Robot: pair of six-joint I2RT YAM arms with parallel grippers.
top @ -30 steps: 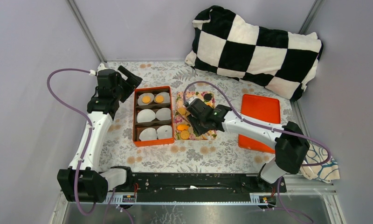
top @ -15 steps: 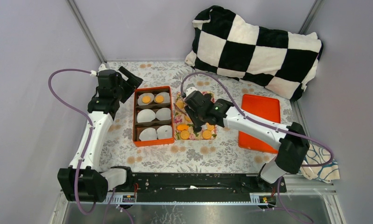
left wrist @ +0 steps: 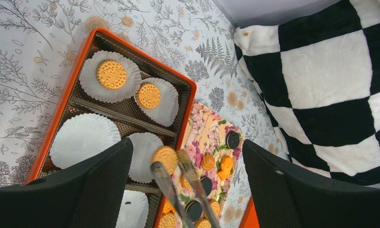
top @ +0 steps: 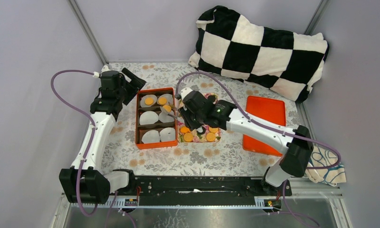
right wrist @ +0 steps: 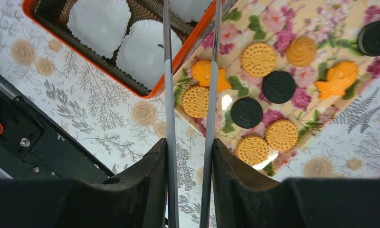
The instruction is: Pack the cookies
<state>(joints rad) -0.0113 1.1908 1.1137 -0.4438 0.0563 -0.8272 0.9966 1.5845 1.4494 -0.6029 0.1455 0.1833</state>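
Orange cookie (left wrist: 164, 159) sat pinched in long tongs (right wrist: 168, 95) that the right claw (right wrist: 190, 185) squeezed, hanging over an empty paper cup (left wrist: 141, 148) in the box (left wrist: 60, 109). The left claw (left wrist: 187, 145) stood wide beside the box, holding nothing. More cookies (right wrist: 259, 59) lay on the tray (right wrist: 273, 21).

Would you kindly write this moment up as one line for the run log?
right tool: shut on tongs | tongs: pinching tan cookie over orange box | left tool: open, empty | packed cookies: two, in paper cups

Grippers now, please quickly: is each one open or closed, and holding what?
Left gripper: open, holding nothing.
Right gripper: closed on metal tongs, which pinch a tan cookie.
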